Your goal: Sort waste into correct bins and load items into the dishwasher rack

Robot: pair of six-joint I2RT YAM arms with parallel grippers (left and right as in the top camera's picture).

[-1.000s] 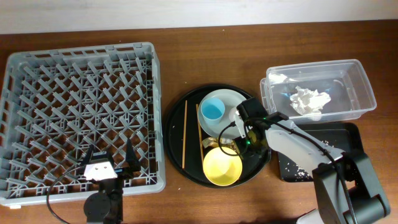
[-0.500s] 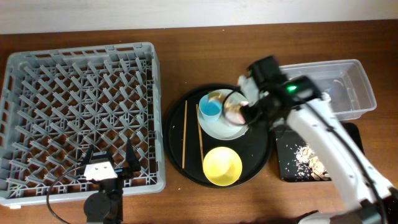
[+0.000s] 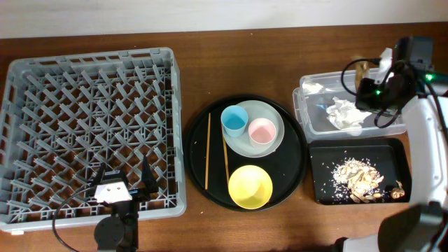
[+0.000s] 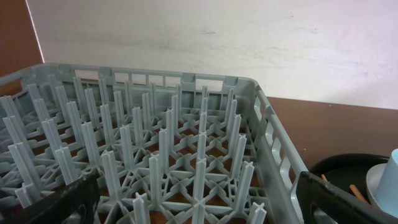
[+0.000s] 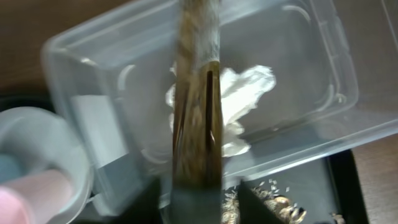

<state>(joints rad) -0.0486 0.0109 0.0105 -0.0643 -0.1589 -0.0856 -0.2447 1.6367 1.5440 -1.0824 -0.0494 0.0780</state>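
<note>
My right gripper (image 3: 367,73) hangs over the clear tub (image 3: 393,127). Its jaws are open, with the gold-brown wrapper (image 3: 362,68) (image 5: 196,112) hanging blurred between them and clear of the right finger. Crumpled white tissue (image 3: 346,112) (image 5: 249,93) lies in the tub below. Food scraps (image 3: 357,178) lie in the shallow black tray (image 3: 322,168). The plate (image 3: 277,138) holds the blue cup (image 3: 234,120) and pink cup (image 3: 262,131); the yellow bowl (image 3: 250,187) sits beside it. My left gripper (image 3: 122,176) (image 4: 199,211) stands open over the near edge of the dishwasher rack (image 3: 175,126) (image 4: 186,143).
A large round black tray (image 3: 198,136) carries the plate, the bowl and two wooden chopsticks (image 3: 208,150). It sits between the rack on the left and the two bins on the right. Bare wooden table (image 3: 231,56) runs along the back.
My right arm has swung from the round tray up and right to the clear tub with the wrapper, and its jaws have opened. The left arm has not moved.
</note>
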